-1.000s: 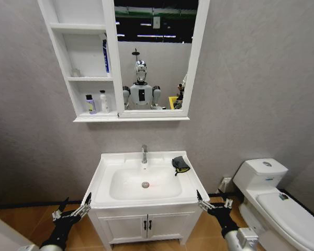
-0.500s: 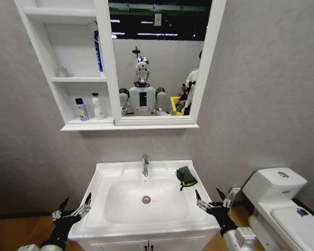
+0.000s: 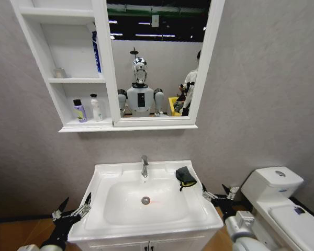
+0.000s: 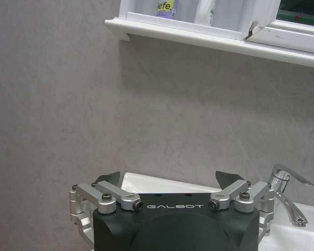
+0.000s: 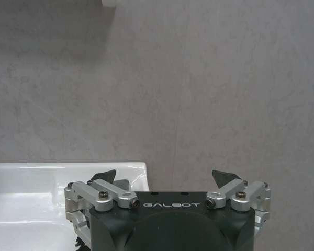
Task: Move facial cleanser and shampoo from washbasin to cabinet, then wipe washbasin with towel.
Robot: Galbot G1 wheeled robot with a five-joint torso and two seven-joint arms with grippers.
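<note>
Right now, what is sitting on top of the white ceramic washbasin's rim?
A small dark towel with a yellowish edge lies on the washbasin rim, right of the chrome tap. Whatever lies beneath the towel is covered.

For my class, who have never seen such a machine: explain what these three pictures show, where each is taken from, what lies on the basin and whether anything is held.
A wheeled two-armed robot faces a washbasin. The wide picture comes from its head; the mirror shows its reflection. The other two come from cameras on its wrists. The left claw waits open beside the basin's left edge, the right claw open by its right edge; both hold nothing. A dark towel lies on the rim right of the tap. Two bottles stand on the cabinet's lowest shelf.
</note>
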